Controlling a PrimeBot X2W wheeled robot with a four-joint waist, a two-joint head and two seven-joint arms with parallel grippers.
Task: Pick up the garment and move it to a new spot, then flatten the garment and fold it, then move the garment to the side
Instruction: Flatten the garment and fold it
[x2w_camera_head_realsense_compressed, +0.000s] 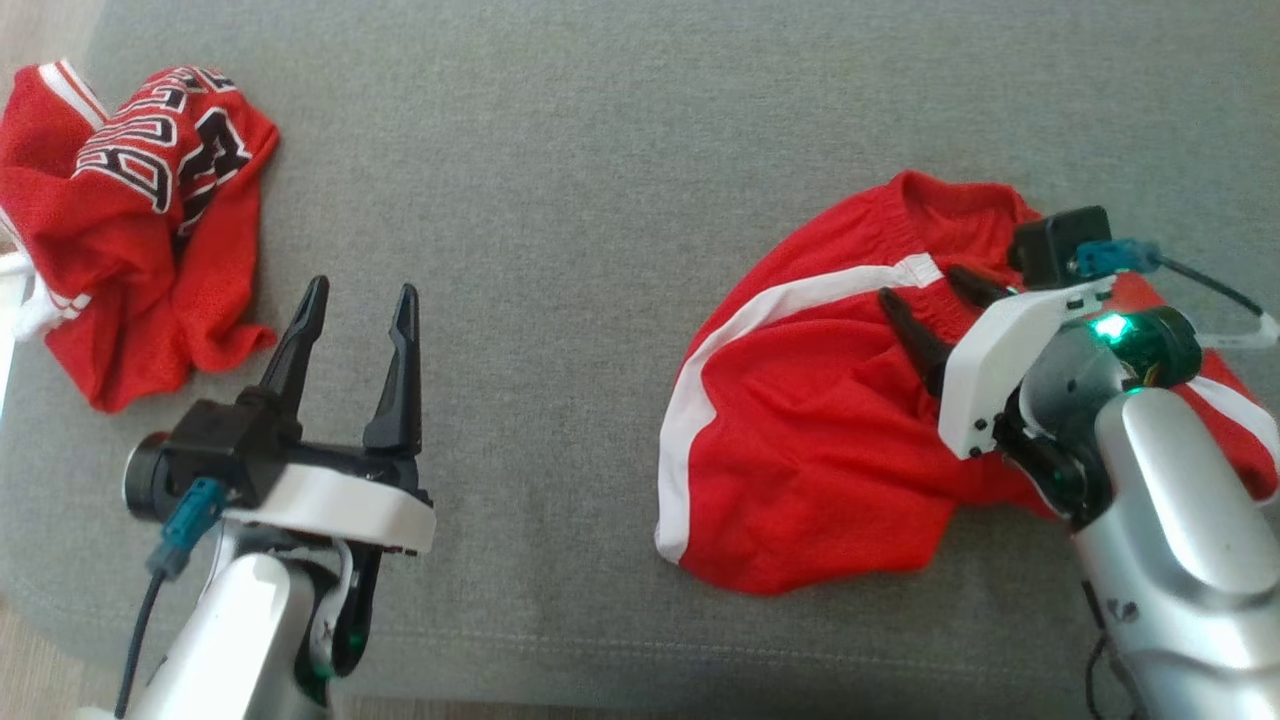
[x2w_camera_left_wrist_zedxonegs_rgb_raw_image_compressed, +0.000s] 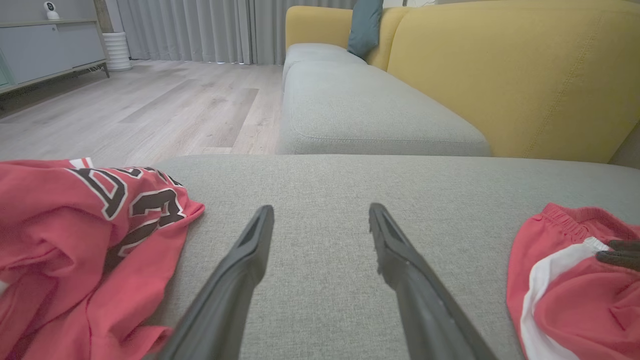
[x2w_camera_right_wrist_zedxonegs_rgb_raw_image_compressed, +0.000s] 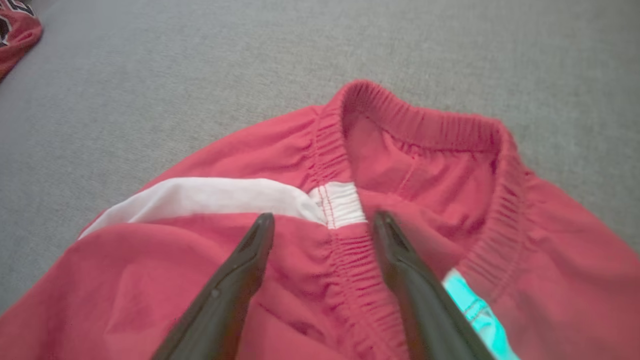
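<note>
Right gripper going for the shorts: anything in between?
Nothing visible. The open right gripper is directly over the shorts, its fingers either side of the waistband. The jersey lies apart, far to the left on the cushion.

Cushion (x2w_camera_head_realsense_compressed: 540, 200) lay bare and passable across its middle, between the crumpled jersey (x2w_camera_head_realsense_compressed: 130, 230) at left and shorts (x2w_camera_head_realsense_compressed: 800, 430) at right.

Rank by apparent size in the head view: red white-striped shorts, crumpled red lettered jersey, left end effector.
Red white-striped shorts
Crumpled red lettered jersey, cropped at the edge
Left end effector, nearer the camera
</note>
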